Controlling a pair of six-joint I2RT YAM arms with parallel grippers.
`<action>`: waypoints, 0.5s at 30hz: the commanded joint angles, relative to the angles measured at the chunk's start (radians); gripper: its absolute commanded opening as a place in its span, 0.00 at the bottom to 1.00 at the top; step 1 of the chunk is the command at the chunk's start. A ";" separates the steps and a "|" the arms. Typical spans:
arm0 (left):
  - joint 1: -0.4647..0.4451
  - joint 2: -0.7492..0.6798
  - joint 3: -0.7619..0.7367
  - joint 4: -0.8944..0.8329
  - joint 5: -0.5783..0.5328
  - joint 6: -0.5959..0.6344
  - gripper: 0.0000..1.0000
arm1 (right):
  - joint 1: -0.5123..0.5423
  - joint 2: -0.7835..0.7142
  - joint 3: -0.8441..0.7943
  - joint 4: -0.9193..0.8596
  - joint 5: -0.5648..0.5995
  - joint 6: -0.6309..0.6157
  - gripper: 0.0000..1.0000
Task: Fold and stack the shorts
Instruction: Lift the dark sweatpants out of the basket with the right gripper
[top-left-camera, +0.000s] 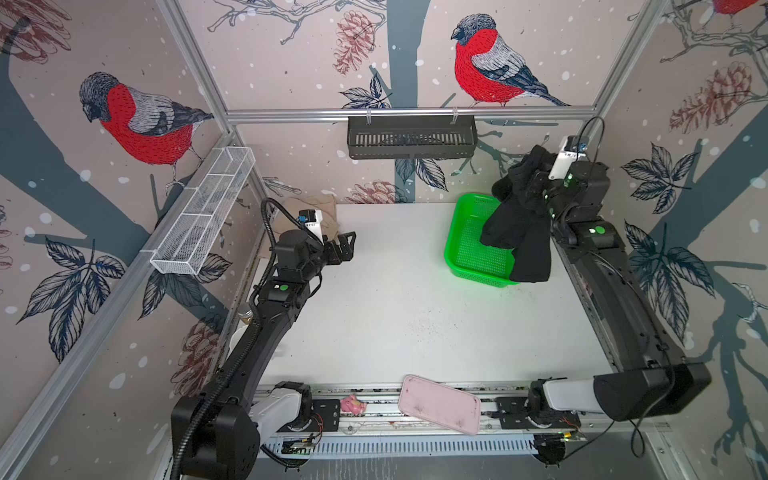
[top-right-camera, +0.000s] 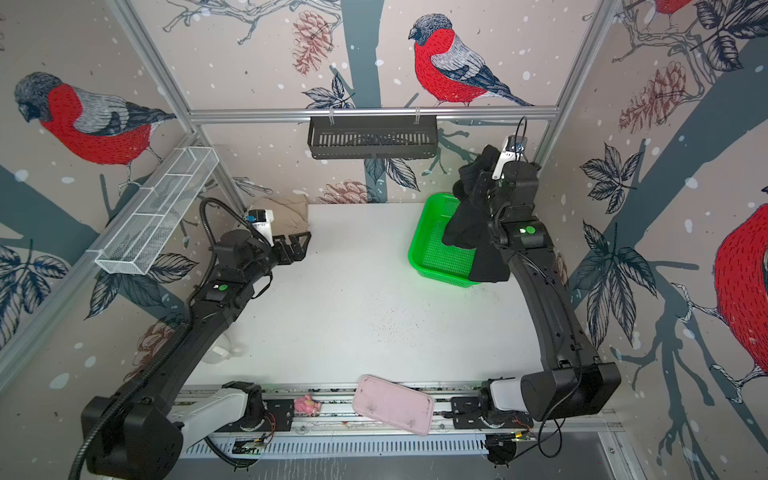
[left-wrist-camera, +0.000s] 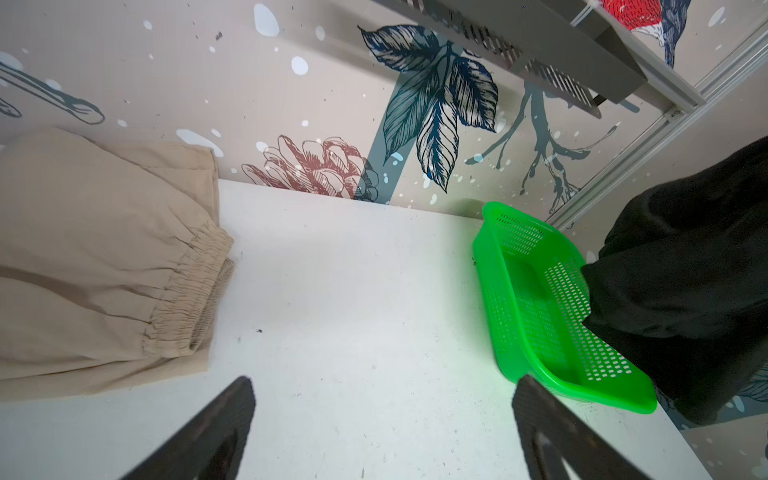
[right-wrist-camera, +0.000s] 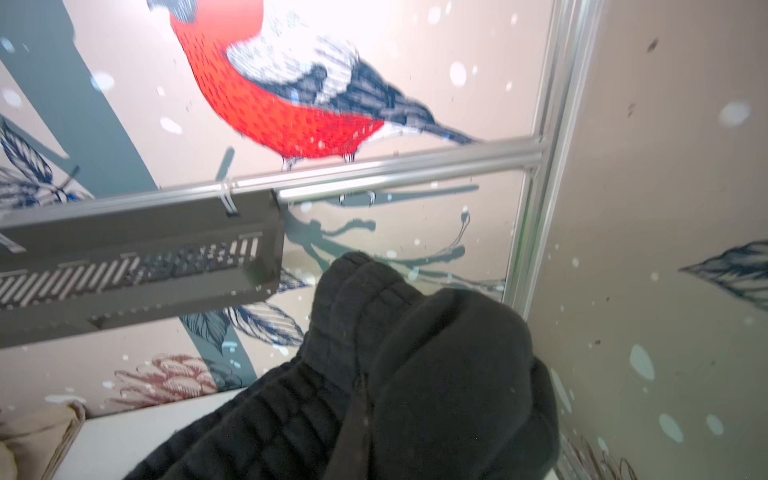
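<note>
The table is white and smooth. Black shorts, thick soft fleece, hang bunched from the right gripper above the far right corner. Their lower end crosses the right rim of the basket; contact cannot be told. Only the right wrist view shows their ribbed waistband heaped over the fingers, which are clamped on the cloth. Tan shorts, thin woven cloth, lie folded at the far left corner. The top views half hide them, while the left wrist view shows the gathered elastic waist. The basket is green plastic mesh. The left gripper is empty, its fingers wide apart, near the tan shorts but not touching them.
</note>
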 joint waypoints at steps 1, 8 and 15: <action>-0.068 0.018 -0.045 0.115 0.047 -0.010 0.97 | 0.001 0.027 0.085 0.042 0.042 -0.045 0.01; -0.097 -0.008 -0.061 0.072 -0.057 -0.017 0.97 | 0.079 0.079 0.237 0.004 -0.279 -0.055 0.01; -0.096 -0.130 0.014 -0.071 -0.246 0.017 0.97 | 0.326 0.034 0.287 0.079 -0.446 -0.102 0.01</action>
